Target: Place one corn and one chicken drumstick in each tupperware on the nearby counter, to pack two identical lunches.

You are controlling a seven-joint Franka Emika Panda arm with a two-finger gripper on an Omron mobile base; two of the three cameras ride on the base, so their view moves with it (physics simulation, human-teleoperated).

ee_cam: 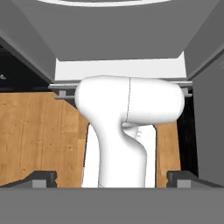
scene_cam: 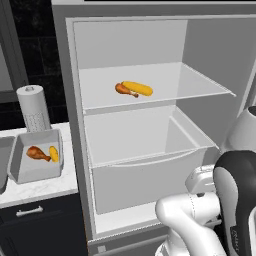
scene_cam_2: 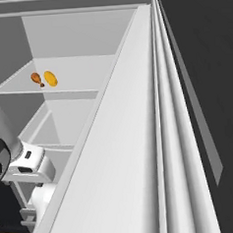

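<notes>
On the open fridge's upper shelf lie a yellow corn (scene_cam: pixel 137 88) and a brown chicken drumstick (scene_cam: pixel 125 90), close together but not touching; the right base view shows the same corn (scene_cam_2: pixel 50 78) and drumstick (scene_cam_2: pixel 37 78). Left of the fridge, a grey tupperware (scene_cam: pixel 17 161) stands on the white counter (scene_cam: pixel 47 187). It holds another drumstick (scene_cam: pixel 37 153) and another corn (scene_cam: pixel 53 154). My gripper (ee_cam: pixel 111 178) is open, fingertips (ee_cam: pixel 43 177) wide apart with no food between them. It points down, low in front of the fridge, far below the shelf.
A paper towel roll (scene_cam: pixel 34 107) stands behind the tupperware. A grey rim (scene_cam: pixel 2 167) is cut off at the counter's far left. The fridge door (scene_cam_2: pixel 154 135) stands open on the right. Below the shelf is a drawer (scene_cam: pixel 145 170). Wood floor (ee_cam: pixel 35 135) lies under the hand.
</notes>
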